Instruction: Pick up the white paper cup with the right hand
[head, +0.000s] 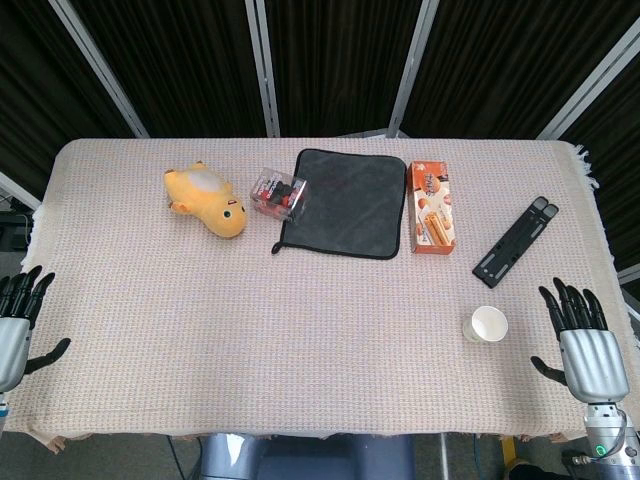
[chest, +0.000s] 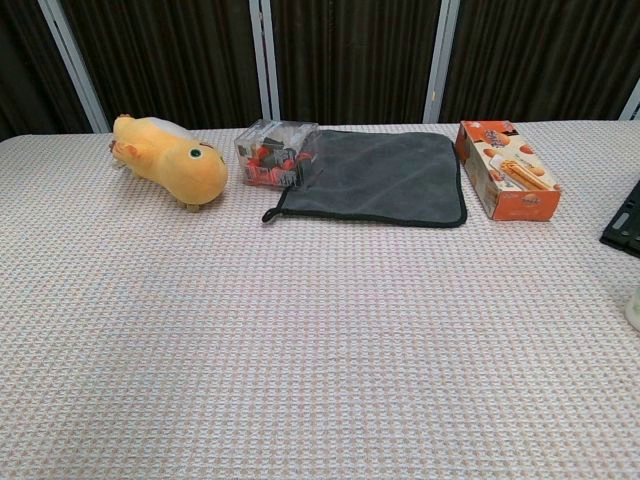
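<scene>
The white paper cup (head: 487, 324) stands upright near the table's front right, its mouth facing up. In the chest view only a sliver of the cup (chest: 634, 309) shows at the right edge. My right hand (head: 583, 345) hovers just right of the cup, fingers spread and apart from it, holding nothing. My left hand (head: 18, 320) hovers at the table's front left edge, fingers spread and empty. Neither hand appears in the chest view.
A black stand (head: 516, 241) lies behind the cup. Along the back sit an orange snack box (head: 433, 207), a grey cloth (head: 346, 203), a clear box of red items (head: 279, 193) and a yellow plush toy (head: 206, 198). A woven cloth covers the table (head: 300, 330).
</scene>
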